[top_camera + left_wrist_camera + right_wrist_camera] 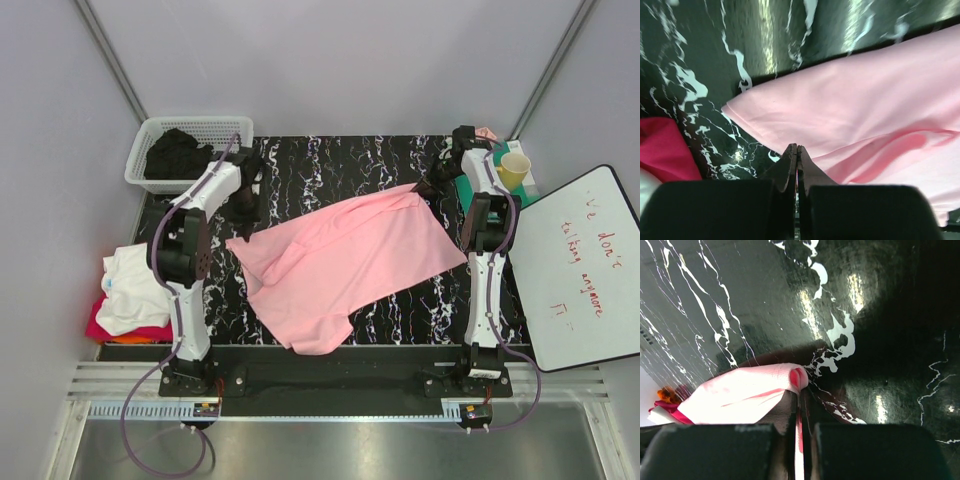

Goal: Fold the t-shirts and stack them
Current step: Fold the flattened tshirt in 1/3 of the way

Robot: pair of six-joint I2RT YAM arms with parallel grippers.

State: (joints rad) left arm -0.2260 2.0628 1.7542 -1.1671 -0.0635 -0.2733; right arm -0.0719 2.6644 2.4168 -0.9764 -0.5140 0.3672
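A light pink t-shirt [340,260] lies spread and slightly rumpled across the middle of the black marble table [330,165]. My right gripper [432,187] is at its far right corner, shut on a fold of the pink cloth [750,390], which shows between the fingers of my right gripper [800,390]. My left gripper [247,205] hovers by the shirt's far left edge. In the left wrist view the left gripper [797,148] is shut, no cloth showing between its fingers, with the pink shirt [855,105] just beyond. A white t-shirt [135,285] tops a magenta-red one [120,330] at the table's left.
A white lattice basket [215,128] with black cloth [178,152] stands at the far left. A yellow cup [514,170] sits at the far right corner, and a whiteboard [580,270] lies along the right edge. Grey walls close in the table.
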